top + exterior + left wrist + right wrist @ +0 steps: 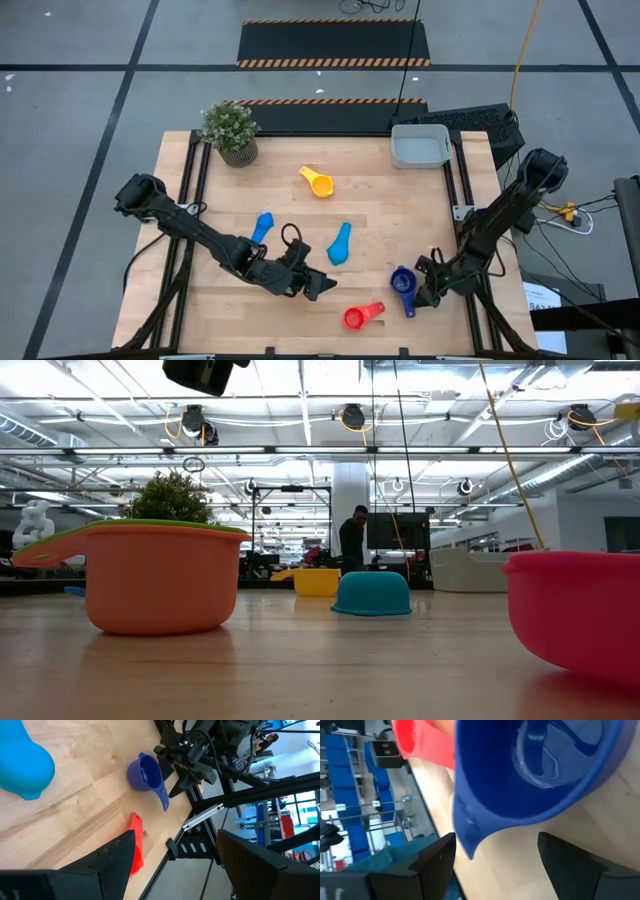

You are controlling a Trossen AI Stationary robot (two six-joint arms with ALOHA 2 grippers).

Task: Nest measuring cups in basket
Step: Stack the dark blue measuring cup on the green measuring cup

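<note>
The dark blue cup [403, 284] stands on its base at the near right, with its handle [465, 832] pointing at the table's near edge. My right gripper [428, 290] is open, its fingers beside the cup, apart from it. The red cup [362, 316] lies near the front edge. My left gripper [318, 287] is open and empty beside it. The yellow cup [318, 183] and two light blue cups [262, 226] [340, 243] lie mid-table. The low view shows an orange cup [150, 585] with a green one [150, 525] nested in it. The basket [420, 148] stands at the far right.
A potted plant [230, 132] stands at the table's far left corner. A dark keyboard-like device [480, 125] lies beyond the basket. Bare wood lies between the yellow cup and the basket. A person [352, 540] stands far off in the room behind.
</note>
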